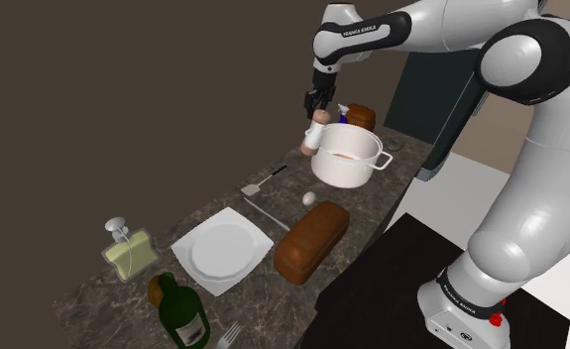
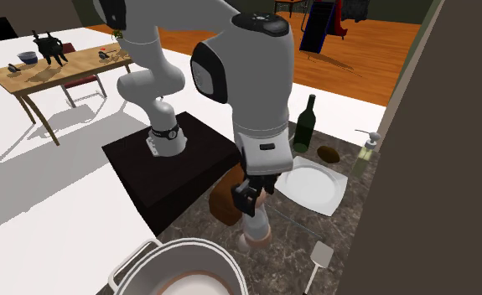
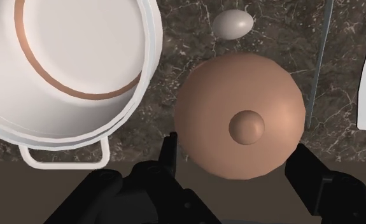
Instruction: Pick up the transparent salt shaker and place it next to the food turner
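The gripper [image 3: 235, 145] is clamped on the shaker [image 3: 239, 114] at its tan domed cap, just beside the white pot [image 3: 79, 63], whose pale inside bears a brown ring. The turner [image 1: 256, 185] lies near, on the counter [image 3: 181, 35]. Farther along, a dispenser [image 1: 127, 253] holds yellowish liquid.

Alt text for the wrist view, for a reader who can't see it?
A salt shaker with a pinkish-brown domed cap, seen from directly above, is held above a dark marbled counter by the black gripper. A large white pot stands beside it, a white egg beyond.
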Robot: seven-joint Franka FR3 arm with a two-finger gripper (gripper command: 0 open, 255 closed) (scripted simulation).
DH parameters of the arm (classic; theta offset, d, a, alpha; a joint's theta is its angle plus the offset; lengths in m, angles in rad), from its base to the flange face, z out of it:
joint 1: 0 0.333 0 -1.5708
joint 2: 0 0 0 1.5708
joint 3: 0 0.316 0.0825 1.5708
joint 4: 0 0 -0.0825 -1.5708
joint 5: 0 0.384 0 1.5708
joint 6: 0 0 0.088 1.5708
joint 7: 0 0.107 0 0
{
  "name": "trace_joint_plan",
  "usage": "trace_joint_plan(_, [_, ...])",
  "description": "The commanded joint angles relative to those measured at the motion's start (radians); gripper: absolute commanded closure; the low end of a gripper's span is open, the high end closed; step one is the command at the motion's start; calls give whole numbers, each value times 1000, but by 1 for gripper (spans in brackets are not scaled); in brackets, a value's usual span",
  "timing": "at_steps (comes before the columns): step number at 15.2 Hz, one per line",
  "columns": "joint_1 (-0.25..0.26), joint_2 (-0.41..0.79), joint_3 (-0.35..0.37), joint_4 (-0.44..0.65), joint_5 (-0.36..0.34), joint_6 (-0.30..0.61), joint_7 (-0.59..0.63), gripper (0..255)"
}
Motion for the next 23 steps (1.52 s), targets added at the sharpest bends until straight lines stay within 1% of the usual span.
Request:
trace_joint_plan(1, [0,6,0,-19,-1,26,0,255])
trace_joint_plan(12, [1,51,-3,-106,-6,157,1,255])
trace_joint_plan(23, [4,118,-7,-163,-15,282,5,255])
